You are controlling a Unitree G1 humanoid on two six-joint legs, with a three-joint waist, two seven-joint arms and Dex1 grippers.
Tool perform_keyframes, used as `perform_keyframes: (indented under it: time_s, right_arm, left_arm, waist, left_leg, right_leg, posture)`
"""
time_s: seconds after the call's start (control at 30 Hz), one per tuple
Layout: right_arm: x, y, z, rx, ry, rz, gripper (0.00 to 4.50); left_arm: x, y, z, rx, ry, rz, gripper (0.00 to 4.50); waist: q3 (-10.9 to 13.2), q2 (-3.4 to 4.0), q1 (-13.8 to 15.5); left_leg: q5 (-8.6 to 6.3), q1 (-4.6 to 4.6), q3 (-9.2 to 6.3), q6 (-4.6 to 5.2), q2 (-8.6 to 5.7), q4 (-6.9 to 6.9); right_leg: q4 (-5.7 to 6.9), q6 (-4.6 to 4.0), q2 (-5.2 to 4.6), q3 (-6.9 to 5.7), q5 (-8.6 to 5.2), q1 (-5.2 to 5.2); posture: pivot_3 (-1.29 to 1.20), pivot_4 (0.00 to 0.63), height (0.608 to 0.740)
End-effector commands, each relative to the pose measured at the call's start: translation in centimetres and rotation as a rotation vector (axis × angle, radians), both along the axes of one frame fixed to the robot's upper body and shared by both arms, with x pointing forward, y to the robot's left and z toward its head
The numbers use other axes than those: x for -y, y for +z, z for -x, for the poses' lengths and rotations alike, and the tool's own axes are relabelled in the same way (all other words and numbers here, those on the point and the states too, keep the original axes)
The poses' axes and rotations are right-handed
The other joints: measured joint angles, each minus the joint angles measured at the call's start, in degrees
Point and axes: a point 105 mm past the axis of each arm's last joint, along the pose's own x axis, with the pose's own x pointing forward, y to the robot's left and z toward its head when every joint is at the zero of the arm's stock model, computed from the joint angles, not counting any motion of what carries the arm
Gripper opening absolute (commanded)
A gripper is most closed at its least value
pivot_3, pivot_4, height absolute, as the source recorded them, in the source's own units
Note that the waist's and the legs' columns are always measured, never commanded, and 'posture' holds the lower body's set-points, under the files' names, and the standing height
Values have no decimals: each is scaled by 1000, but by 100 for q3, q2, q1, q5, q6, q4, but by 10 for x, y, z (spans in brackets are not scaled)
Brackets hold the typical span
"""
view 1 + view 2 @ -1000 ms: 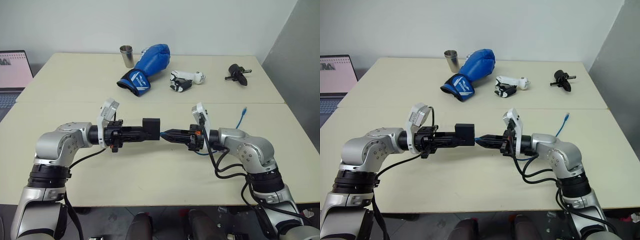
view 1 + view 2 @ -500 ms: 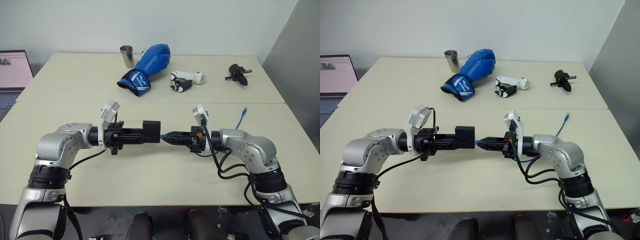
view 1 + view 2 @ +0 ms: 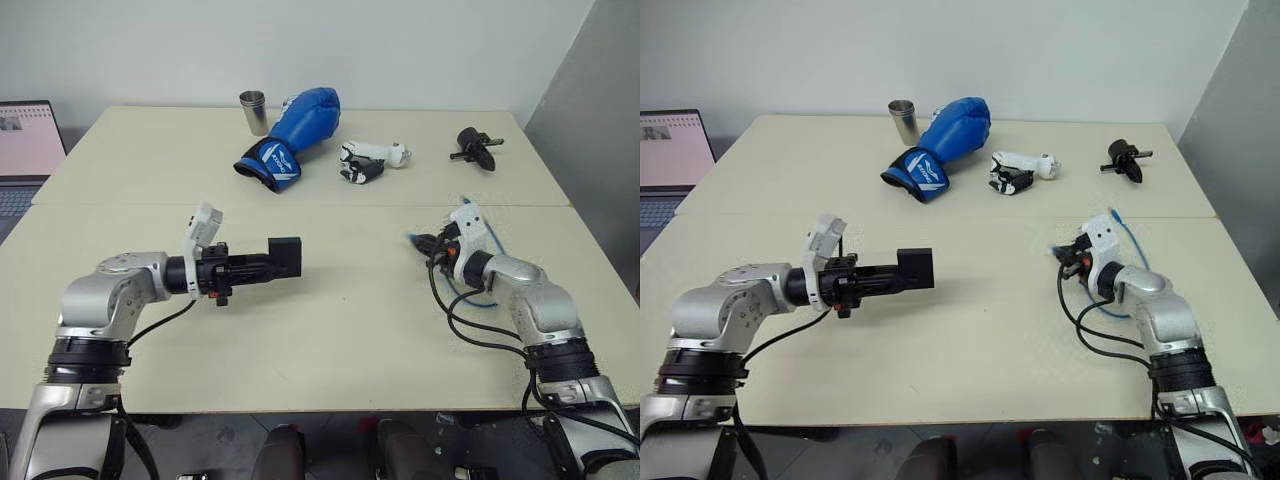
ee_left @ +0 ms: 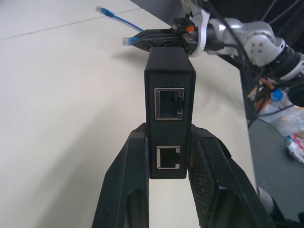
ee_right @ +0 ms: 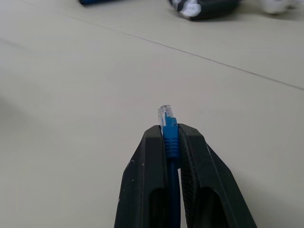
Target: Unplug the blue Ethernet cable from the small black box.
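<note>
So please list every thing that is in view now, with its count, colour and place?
box: one, black, in the left gripper, both ports empty.
cable: one, blue, plug in the right gripper, rest on the table.
boxing glove: one, blue, far side.
cup: one, metal, left of the glove.
handle: one, white and black, right of the glove.
knob: one, black, far right.
laptop: one, far left.
table: cream.
left gripper: shut on the box.
right gripper: shut on the plug.
</note>
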Motion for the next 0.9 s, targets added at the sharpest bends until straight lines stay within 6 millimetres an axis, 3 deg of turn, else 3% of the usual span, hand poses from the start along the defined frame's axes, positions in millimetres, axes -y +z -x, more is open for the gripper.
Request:
perform_keyframes:
  time_s: [0.03,0.17,0.27,0.47,0.6,0.73,0.9]
  right_arm:
    - [0,5,-13,92,-62,49,425]
    - [-8,5,-10,80,-16,32,1423]
    - [-11,9,-4,65,21,11,1890]
    - [-52,45,30,95,283,-142,3430]
    - [-90,60,54,109,455,-126,4410]
    - [-114,65,73,101,581,-96,4500]
    - [-130,63,85,98,692,-23,4500]
  left_arm:
    - [7,10,-4,87,24,-4,780]
    - [11,5,-5,127,26,-45,780]
    - [8,-1,-14,185,98,-89,780]
    - [-12,2,-56,355,434,-85,780]
    - [-17,0,-68,440,570,-87,780]
    - [-28,-5,-78,484,739,-88,780]
    - [-72,-21,-86,516,1025,-171,780]
  waist:
    - [0,0,-2]
    - [0,1,-3]
    - [1,2,1]
    - [3,4,16]
    - [2,5,7]
    - [2,4,21]
    - [2,4,5]
  left_leg:
    - [0,0,2,0,0,0]
    - [0,-2,8,-1,1,-1]
    - [0,-1,10,-1,0,0]
    - [0,1,2,-1,0,2]
    - [0,0,-3,-1,0,2]
    - [0,-2,-4,-1,-2,3]
    - [0,0,-7,-1,-4,5]
  right_leg:
    - [0,-2,0,2,1,0]
    - [-1,-3,-1,5,1,-1]
    - [-1,-3,-2,6,1,-1]
    - [3,-2,-3,1,1,3]
    - [2,-2,-3,-1,2,3]
    - [1,-2,-5,-1,2,3]
    - [2,1,-10,-7,3,6]
  posture:
    - [0,150,740]
    - [0,150,740]
    - [0,150,740]
    - [0,150,740]
    - [0,150,740]
    - [0,150,740]
    - [0,150,740]
